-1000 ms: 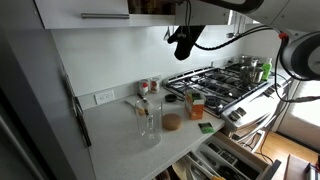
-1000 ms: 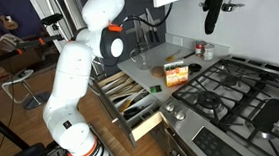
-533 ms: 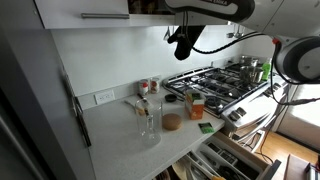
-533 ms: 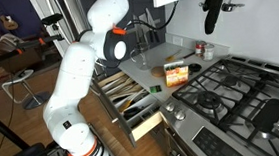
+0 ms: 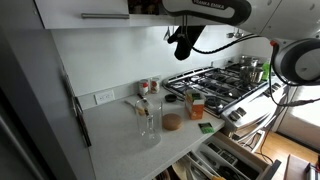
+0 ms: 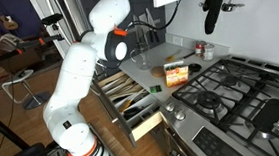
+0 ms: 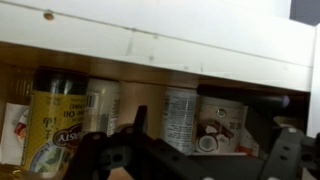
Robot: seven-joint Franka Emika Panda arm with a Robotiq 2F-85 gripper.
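wall [image 5: 110,55] white, outlet [image 5: 104,97] | counter [image 5: 115,140] pale | gas stove [image 5: 215,85] adjoining | drawers [image 6: 132,107] open | cabinet [image 5: 80,12] overhead | floor [image 5: 297,150] wood

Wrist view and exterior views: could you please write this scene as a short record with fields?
Tool: the tool is high up at the upper cabinet, fingers apart, holding nothing
Nearest things: yellow can and white-labelled can, side by side inside the cabinet, seen in the wrist view
Counter: the counter bears a glass jug, a brown round thing and an orange box
Stove: the stove adjoins the counter
Drawer: the drawer is open, utensils inside
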